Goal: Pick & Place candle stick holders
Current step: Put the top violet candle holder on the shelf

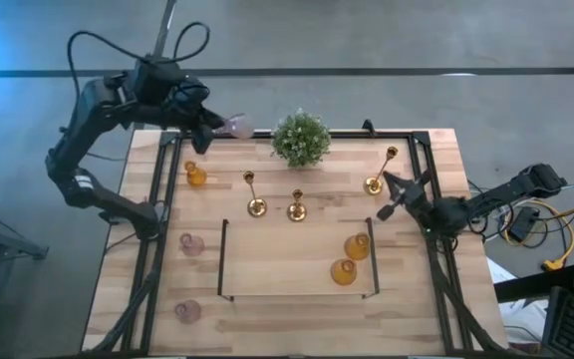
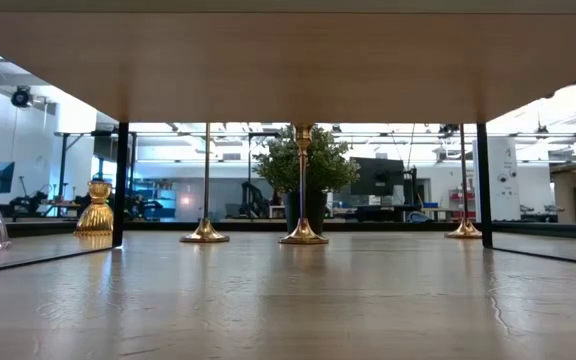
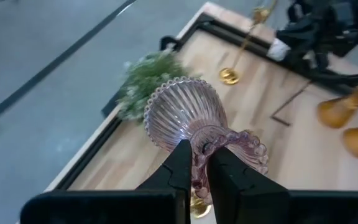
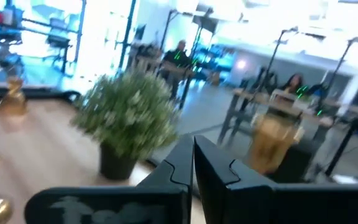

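My left gripper (image 1: 225,126) is shut on a pink ribbed glass cup (image 3: 182,112) and holds it high over the table's far edge, just left of the potted plant (image 1: 300,138). Two more pink cups (image 1: 189,243) (image 1: 186,310) stand on their bases near the left edge. Amber cups stand at the far left (image 1: 195,176) and right of centre (image 1: 357,246) (image 1: 343,271). Three gold candlesticks (image 1: 255,204) (image 1: 296,209) (image 1: 374,182) stand on their round bases. My right gripper (image 1: 392,184) is shut and holds nothing, beside the right candlestick. My left gripper pinches the pink cup between its two fingers at the narrow waist (image 3: 202,148) between the ribbed bowl and the beaded foot (image 3: 248,146). The fingers slant down and cross the waist. The cup is lifted clear and lies tipped on its side.
A raised wooden shelf on black legs stands on the middle of the wooden table. Black rails (image 1: 163,199) run along the table's left, right and far sides. Cables and gear (image 1: 541,224) sit off the right edge. People sit at desks in the room beyond.
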You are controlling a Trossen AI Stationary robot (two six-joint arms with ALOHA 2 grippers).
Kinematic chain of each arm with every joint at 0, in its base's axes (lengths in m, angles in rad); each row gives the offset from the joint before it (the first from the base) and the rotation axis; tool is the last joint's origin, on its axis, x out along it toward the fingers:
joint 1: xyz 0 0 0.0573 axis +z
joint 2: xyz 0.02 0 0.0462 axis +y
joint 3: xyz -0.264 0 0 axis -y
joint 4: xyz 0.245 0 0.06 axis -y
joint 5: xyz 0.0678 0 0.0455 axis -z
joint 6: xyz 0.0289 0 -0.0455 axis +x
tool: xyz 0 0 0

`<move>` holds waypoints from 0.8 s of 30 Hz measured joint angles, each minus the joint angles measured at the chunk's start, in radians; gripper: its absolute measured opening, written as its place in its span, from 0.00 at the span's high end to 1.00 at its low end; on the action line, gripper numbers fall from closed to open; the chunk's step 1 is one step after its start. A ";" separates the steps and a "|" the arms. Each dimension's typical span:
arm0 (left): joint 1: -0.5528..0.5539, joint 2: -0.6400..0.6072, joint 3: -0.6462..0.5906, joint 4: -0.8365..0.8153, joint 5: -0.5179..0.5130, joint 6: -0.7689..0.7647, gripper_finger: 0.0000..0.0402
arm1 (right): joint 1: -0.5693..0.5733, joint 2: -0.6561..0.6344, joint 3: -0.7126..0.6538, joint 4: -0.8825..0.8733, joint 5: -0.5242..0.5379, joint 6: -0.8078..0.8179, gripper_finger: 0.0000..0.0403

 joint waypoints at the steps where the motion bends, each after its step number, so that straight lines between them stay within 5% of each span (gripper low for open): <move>1: -0.023 0.000 -0.002 0.012 -0.001 -0.009 0.92 | 0.000 0.000 0.016 0.032 0.000 -0.055 0.98; 11: -0.238 0.091 -0.021 0.080 -0.053 -0.069 0.92 | 0.022 0.057 0.325 -0.089 -0.095 -0.294 0.98; 24: -0.248 0.206 -0.021 0.161 -0.057 -0.097 0.92 | 0.108 0.519 0.894 -0.848 -0.150 0.122 0.98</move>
